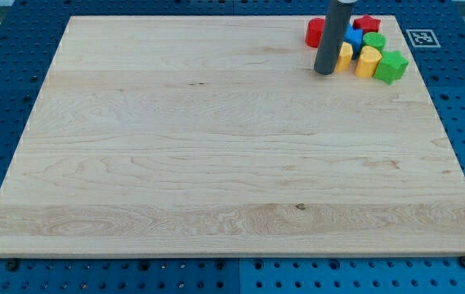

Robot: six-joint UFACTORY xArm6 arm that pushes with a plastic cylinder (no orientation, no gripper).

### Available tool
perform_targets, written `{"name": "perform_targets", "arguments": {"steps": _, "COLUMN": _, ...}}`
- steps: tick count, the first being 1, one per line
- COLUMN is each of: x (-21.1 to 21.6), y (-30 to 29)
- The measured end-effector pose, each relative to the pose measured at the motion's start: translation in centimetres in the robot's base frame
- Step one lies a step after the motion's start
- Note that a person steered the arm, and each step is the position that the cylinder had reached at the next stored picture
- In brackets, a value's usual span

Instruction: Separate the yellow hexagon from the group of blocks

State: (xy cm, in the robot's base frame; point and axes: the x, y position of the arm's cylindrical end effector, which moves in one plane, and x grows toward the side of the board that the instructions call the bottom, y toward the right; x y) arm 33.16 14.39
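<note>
A tight group of blocks sits at the view's top right of the wooden board. It holds a red block, a red star, a blue block, a green block, a yellow hexagon, a second yellow block and a green star. My tip stands on the board at the group's left edge, touching or almost touching the yellow hexagon's left side. The rod hides part of the red block and of the hexagon.
A black-and-white marker tag lies on the blue pegboard just past the board's top right corner. The board's right edge runs close to the green star.
</note>
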Motion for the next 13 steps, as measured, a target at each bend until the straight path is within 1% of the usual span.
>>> {"name": "perform_targets", "arguments": {"steps": 1, "x": 0.0, "y": 0.0}}
{"name": "perform_targets", "arguments": {"steps": 2, "x": 1.1, "y": 0.0}}
{"name": "perform_targets", "arguments": {"steps": 3, "x": 5.4, "y": 1.2}}
{"name": "perform_targets", "arguments": {"steps": 5, "x": 8.0, "y": 2.7}}
{"name": "perform_targets", "arguments": {"steps": 6, "x": 11.1, "y": 9.5}}
{"name": "perform_targets", "arguments": {"steps": 7, "x": 10.6, "y": 18.7}}
{"name": "perform_targets", "arguments": {"steps": 8, "x": 9.3, "y": 20.1}}
{"name": "perform_targets", "arguments": {"steps": 9, "x": 3.0, "y": 19.1}}
{"name": "perform_targets", "arguments": {"steps": 10, "x": -2.4, "y": 15.7}}
{"name": "perform_targets", "arguments": {"steps": 11, "x": -4.4, "y": 10.1}}
{"name": "perform_targets", "arguments": {"steps": 12, "x": -4.2, "y": 3.8}}
{"name": "perform_targets", "arguments": {"steps": 13, "x": -1.3, "y": -1.2}}
